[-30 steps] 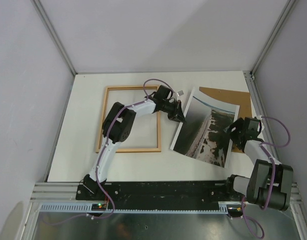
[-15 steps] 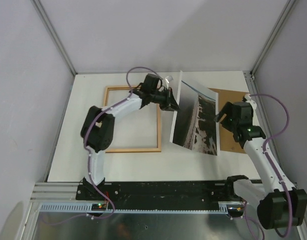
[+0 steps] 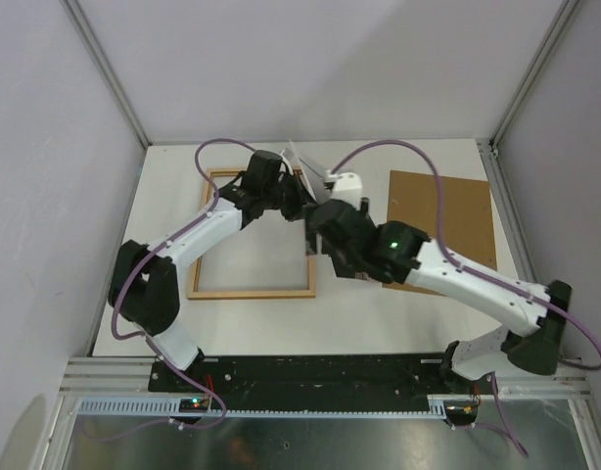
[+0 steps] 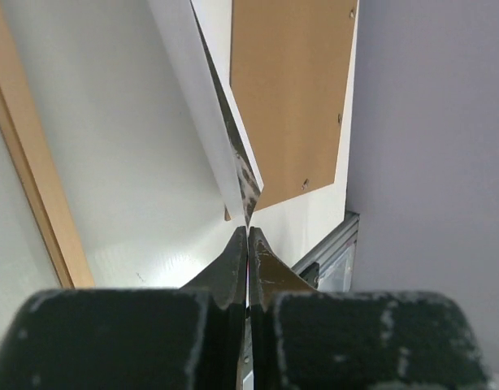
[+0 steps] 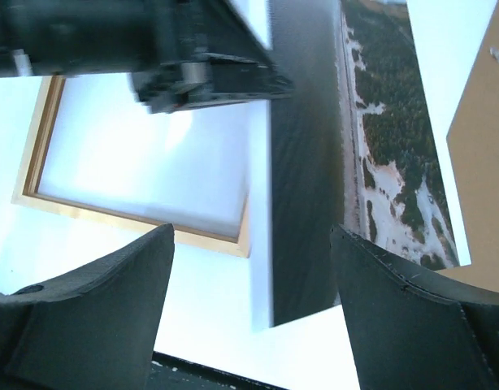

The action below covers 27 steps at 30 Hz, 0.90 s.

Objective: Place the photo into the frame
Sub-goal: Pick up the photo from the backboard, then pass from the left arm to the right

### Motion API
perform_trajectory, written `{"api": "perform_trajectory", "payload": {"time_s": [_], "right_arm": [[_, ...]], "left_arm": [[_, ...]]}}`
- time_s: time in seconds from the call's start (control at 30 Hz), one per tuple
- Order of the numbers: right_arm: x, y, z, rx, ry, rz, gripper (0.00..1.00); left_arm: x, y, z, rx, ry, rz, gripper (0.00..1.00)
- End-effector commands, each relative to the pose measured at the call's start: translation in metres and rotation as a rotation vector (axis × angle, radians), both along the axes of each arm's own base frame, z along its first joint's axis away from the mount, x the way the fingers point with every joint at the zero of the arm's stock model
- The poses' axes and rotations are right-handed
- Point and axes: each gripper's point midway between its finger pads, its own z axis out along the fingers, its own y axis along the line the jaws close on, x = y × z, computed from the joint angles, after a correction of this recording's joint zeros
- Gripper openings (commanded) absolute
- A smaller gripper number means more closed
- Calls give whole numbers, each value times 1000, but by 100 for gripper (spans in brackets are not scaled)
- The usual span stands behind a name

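My left gripper (image 3: pixel 293 196) is shut on one edge of the photo (image 3: pixel 297 160), which stands almost on edge above the frame's right rail. In the left wrist view the jaws (image 4: pixel 247 236) are pressed together on the print (image 4: pixel 225 138), seen edge-on. The frame (image 3: pixel 252 291) lies flat on the table, light wood face up. My right gripper (image 3: pixel 320 227) hovers just right of the photo, open and holding nothing. Its wrist view shows the fingers spread (image 5: pixel 251 236), with the photo's dark water and pale coast (image 5: pixel 355 138) and the frame's corner (image 5: pixel 136 219) beyond them.
The brown backing board (image 3: pixel 442 230) lies flat at the right of the table, also in the left wrist view as the board (image 4: pixel 290 89). Grey walls enclose the table on three sides. A metal rail (image 3: pixel 320 372) runs along the near edge.
The left arm has swung the photo leftward and tipped it up from slanted to nearly vertical over the frame's right rail. The right arm has reached from the far right to the centre.
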Motion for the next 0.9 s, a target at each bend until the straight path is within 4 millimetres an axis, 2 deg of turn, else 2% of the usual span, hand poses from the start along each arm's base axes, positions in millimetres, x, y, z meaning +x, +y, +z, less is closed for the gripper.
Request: {"api": "perform_trajectory", "payload": {"time_s": [0.0,0.1,0.23,0.43,0.63,0.87], "right_arm": [[-7,4,19,-232,-107,-66,81],[-16,20,17,-331,-125,-45,81],[-20,30,9,-437,-130,-14,79],[-17,22,-7,-575,-130,-20,74],[-12,18,-15,-664,-134,-14,69],[-3,20,-27,-732,-130,37,64]], "left_arm": [[3,10,37,-24,-43,136,0],[2,11,52,-39,-60,150,0],[-2,11,64,-59,-66,150,0],[-6,13,75,-73,-75,151,0],[-10,11,79,-79,-72,144,0],[-13,9,83,-84,-74,135,0]]}}
